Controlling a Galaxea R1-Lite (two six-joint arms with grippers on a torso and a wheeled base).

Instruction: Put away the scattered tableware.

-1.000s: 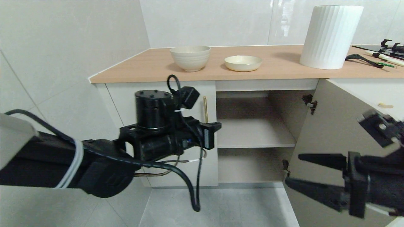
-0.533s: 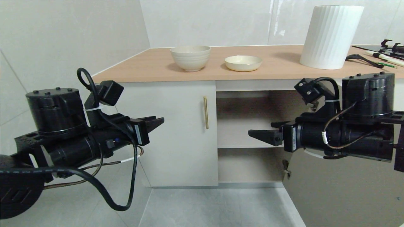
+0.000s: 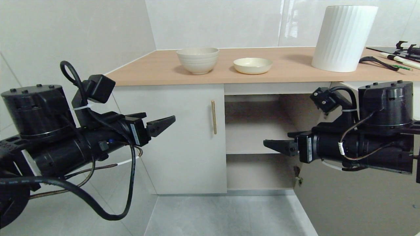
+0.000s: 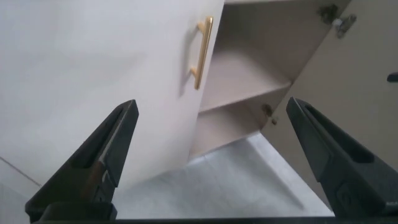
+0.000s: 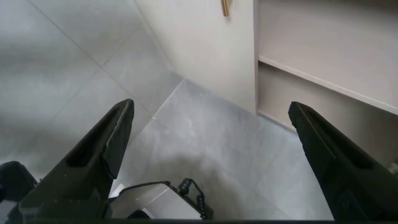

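Tableware stands unstowed: bowl (image 3: 198,60) and shallow dish (image 3: 252,65) sit side by side, not touching, on the table (image 3: 295,73), above a cabinet whose right compartment stands open at the shelf (image 3: 262,142). Left claw (image 4: 211,104) and right claw (image 5: 211,104) are both spread wide and hold nothing, level with the cabinet front and well apart from either piece. Recommended: raise one arm clear of the table edge, descend over the bowl rim, and close on its wall squarely. Head view supplies the tableware positions; the wrist views supply the jaw spread, the brass handle (image 4: 202,53) and the floor (image 5: 205,143) beneath.
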